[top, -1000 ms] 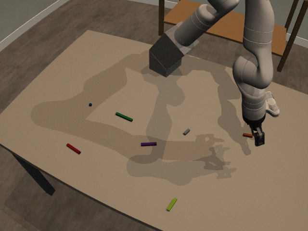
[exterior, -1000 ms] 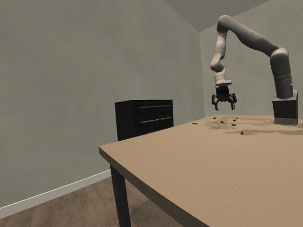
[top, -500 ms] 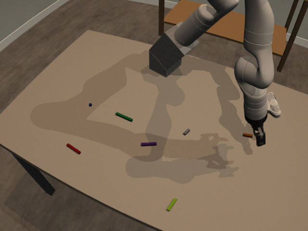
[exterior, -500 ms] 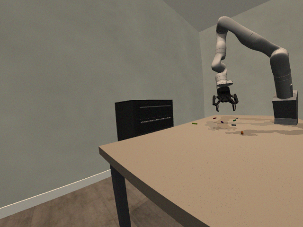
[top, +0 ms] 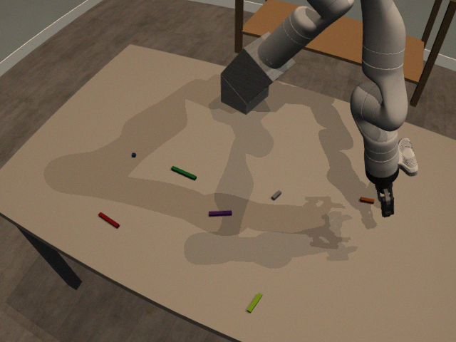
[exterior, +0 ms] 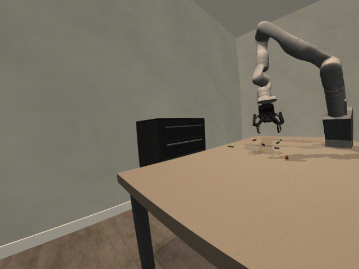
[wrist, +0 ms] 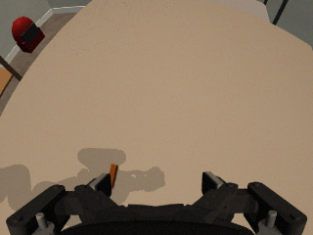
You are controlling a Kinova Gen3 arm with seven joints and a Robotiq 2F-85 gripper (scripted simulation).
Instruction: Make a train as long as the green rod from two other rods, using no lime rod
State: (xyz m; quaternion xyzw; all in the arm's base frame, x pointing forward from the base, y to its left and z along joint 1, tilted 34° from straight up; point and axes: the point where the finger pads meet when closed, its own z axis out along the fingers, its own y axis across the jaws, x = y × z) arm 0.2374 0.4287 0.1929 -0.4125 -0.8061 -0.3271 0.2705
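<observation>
My gripper is open and empty, hanging above the right part of the table; it also shows in the exterior view and in the wrist view. The orange rod lies flat on the table just left of the fingers; in the wrist view it is partly hidden by the left finger. The green rod lies near the table's middle left. The purple rod, the grey rod, the red rod, the tiny blue rod and the lime rod lie apart from one another.
The arm's dark base block stands at the back of the table. A wooden shelf is behind it. A black drawer cabinet stands beyond the table's front edge.
</observation>
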